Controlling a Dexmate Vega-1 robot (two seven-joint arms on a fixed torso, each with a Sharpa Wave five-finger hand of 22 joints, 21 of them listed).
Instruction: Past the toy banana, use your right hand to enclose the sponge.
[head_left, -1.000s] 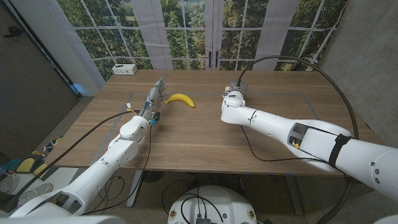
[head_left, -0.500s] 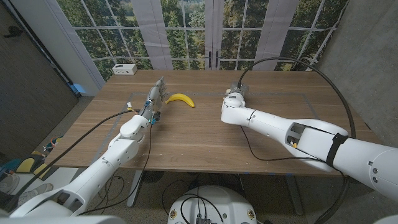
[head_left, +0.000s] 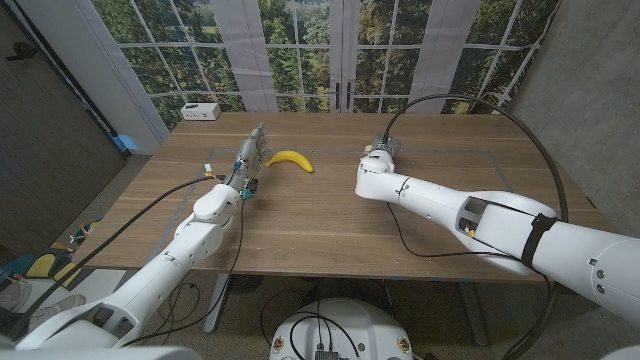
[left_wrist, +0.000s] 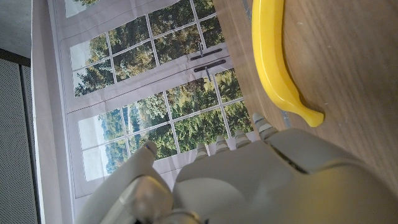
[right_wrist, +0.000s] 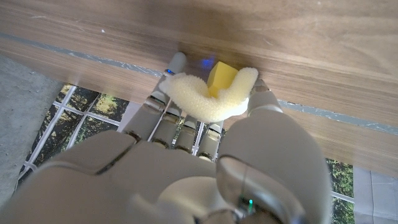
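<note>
My right hand (head_left: 380, 149) sits at the table's middle back, to the right of the yellow toy banana (head_left: 291, 159). In the right wrist view that hand (right_wrist: 205, 155) grips a pale yellow sponge (right_wrist: 211, 93), which is squeezed into a curve between the thumb and the fingers, a brighter yellow block showing inside the curve. My left hand (head_left: 253, 147) stands just left of the banana (left_wrist: 273, 56), fingers apart, holding nothing.
A white box (head_left: 201, 111) stands at the table's far left corner. Tape lines (head_left: 500, 158) run across the wooden table (head_left: 320, 215) near my right arm. A black cable (head_left: 480, 100) arcs over the right side. Windows stand behind the table.
</note>
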